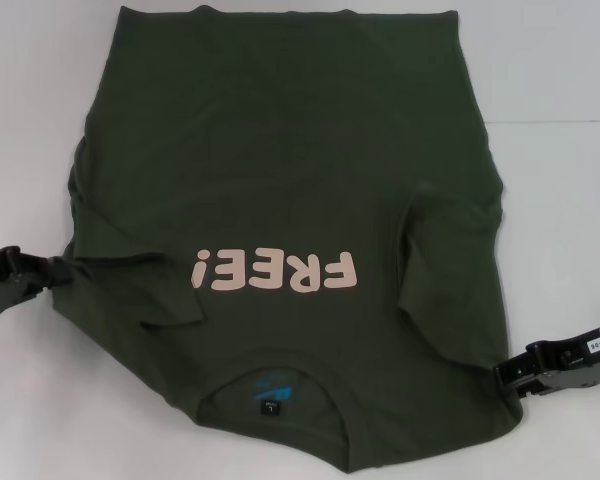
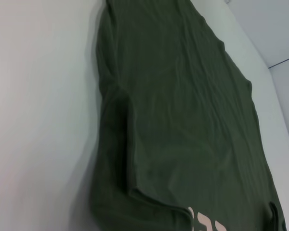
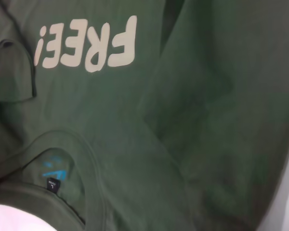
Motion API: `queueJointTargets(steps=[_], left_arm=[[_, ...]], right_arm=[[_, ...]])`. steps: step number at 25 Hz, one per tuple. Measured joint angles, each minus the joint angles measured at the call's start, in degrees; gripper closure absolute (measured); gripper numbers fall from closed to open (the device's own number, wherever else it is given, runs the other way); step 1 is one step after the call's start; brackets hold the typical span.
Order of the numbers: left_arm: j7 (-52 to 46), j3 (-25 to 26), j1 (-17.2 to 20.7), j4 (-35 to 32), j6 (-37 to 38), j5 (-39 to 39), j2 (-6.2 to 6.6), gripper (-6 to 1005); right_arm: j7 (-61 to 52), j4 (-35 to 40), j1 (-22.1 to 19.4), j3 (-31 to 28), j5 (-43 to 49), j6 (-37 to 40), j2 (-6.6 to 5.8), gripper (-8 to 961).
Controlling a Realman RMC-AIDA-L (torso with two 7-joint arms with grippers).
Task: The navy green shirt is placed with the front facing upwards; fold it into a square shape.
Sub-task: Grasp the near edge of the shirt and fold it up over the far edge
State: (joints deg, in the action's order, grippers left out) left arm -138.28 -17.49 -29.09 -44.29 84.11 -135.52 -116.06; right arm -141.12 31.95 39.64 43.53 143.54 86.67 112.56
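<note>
The white table (image 1: pixel 40 400) carries the navy green shirt (image 1: pixel 280 180), spread flat.

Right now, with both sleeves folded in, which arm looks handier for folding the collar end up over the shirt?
Probably the right. The right gripper sits at the shirt edge near the collar end. The left gripper touches the edge farther up, beside the folded sleeve, so it would have to travel more.

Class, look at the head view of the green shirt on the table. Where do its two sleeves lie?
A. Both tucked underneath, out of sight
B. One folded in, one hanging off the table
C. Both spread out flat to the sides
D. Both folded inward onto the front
D: on the navy green shirt, each sleeve lies folded in over the front, one on either side of the FREE! lettering.
</note>
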Motion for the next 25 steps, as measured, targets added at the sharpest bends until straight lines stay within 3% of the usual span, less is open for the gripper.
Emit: queueJointTargets(steps=[10,21,25], left_arm=[[-0.12,0.0,0.0,0.0,0.0,0.77,0.14,972],[0.32,-0.07,-0.09,0.0,-0.01,0.95,0.14,973],[2.67,-0.39,0.03,-0.31,2.52,0.85,0.22,973]], right_arm=[[0.62,2.2,-0.32,-0.1,-0.73,2.17,0.12,523],[0.82,1.99,-0.09,0.06,-0.54,2.42,0.11,908],[2.28,2.15,-0.69,-0.23,-0.63,3.61,-0.58,908]])
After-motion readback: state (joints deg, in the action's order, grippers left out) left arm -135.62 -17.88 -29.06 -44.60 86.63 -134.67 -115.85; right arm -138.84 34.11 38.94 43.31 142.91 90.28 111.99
